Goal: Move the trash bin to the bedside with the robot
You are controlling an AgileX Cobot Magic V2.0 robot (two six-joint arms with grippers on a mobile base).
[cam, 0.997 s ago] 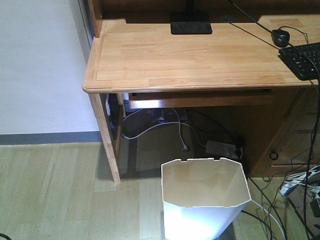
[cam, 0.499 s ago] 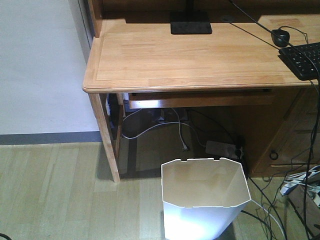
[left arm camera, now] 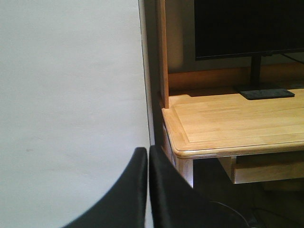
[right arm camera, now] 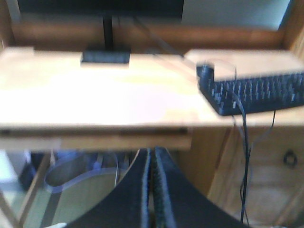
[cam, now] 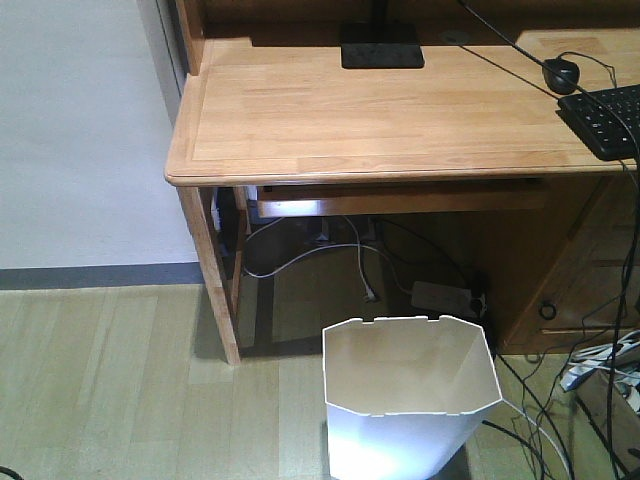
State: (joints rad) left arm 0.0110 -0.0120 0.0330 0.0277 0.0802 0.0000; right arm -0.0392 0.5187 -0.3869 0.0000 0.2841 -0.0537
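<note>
A tall white trash bin (cam: pixel 392 440) is seen standing upright on the wood floor, just in front of a light wooden desk (cam: pixel 380 110) and near a tangle of floor cables (cam: pixel 545 425) at its right. It is judged to be light, thin-walled and easily flexed, with smooth sides that may slip, so a hold is best taken by pinching the notched rim, one finger inside and one outside. The bin's base is cut off by the bottom of the front view, and the bin cannot be made out in either wrist view. The left gripper (left arm camera: pixel 147 153) is shown with its jaws pressed together on nothing, facing a pale wall. The right gripper (right arm camera: pixel 152 159), blurred, also appears closed and empty, aimed at the desk edge. No bed is visible anywhere, so the bedside cannot be placed.
</note>
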